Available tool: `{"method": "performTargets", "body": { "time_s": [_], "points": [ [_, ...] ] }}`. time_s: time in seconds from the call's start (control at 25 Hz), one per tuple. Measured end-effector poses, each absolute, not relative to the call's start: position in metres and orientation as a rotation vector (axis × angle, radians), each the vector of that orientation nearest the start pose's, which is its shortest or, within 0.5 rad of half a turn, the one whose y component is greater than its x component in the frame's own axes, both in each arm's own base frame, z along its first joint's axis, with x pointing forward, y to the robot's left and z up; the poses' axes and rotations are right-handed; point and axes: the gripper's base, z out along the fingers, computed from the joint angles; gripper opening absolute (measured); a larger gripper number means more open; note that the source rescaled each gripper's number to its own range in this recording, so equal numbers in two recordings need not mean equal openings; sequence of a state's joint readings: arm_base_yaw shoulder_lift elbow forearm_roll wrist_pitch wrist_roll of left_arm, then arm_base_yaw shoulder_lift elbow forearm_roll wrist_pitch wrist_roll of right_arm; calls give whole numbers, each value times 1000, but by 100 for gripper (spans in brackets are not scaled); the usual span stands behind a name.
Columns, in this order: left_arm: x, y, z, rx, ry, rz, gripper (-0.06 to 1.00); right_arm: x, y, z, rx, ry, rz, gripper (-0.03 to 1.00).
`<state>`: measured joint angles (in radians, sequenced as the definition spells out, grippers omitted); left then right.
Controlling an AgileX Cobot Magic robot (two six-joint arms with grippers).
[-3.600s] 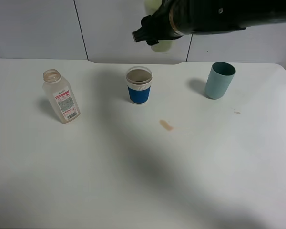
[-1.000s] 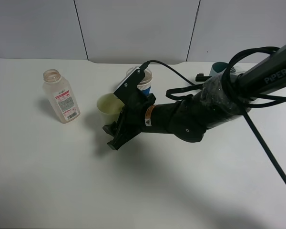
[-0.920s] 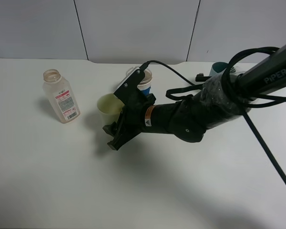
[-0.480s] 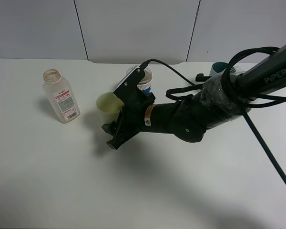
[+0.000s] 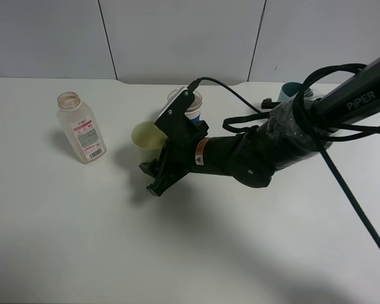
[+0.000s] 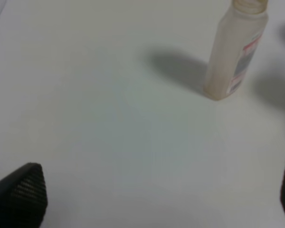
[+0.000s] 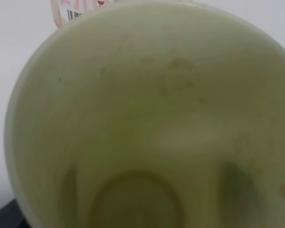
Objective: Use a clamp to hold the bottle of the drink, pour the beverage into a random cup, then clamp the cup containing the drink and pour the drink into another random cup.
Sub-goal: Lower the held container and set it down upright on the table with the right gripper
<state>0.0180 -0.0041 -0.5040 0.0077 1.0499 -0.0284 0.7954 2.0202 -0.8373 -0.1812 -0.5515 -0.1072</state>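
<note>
— Right wrist view is nearly all yellow-green cup (image 7: 147, 118); you look straight down its mouth to the base, and it looks drained apart from brownish smears on the wall.

— So both pours are done, I'd say. The bottle (image 5: 80, 128) stands upright on the tabletop (image 5: 82, 240), well clear of the right arm's jaws (image 5: 153, 172), and seems empty.

— And the blue-sleeved paper cup (image 5: 191, 114)?

— Mostly hidden behind the arm, so whether the drink is in it I can't tell. What's left, I reckon, is letting go of the yellow-green cup.

— How does it sit?

— Pinched between the right jaws, low over the tabletop, whether touching I can't tell. Its long axis is close to upright, mouth upward, leaning slightly.

— The left jaws (image 6: 152, 194)?

— Spread wide, nothing between them, the bottle well ahead of them.
</note>
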Motion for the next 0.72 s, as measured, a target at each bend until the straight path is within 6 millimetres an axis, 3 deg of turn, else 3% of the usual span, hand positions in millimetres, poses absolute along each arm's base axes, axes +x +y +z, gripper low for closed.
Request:
{"method": "performTargets", "body": {
  "time_s": [0.72],
  "points": [
    [-6, 1, 279, -47, 2025, 3, 100, 252, 271, 89, -1132, 1822, 424, 1]
  ]
}}
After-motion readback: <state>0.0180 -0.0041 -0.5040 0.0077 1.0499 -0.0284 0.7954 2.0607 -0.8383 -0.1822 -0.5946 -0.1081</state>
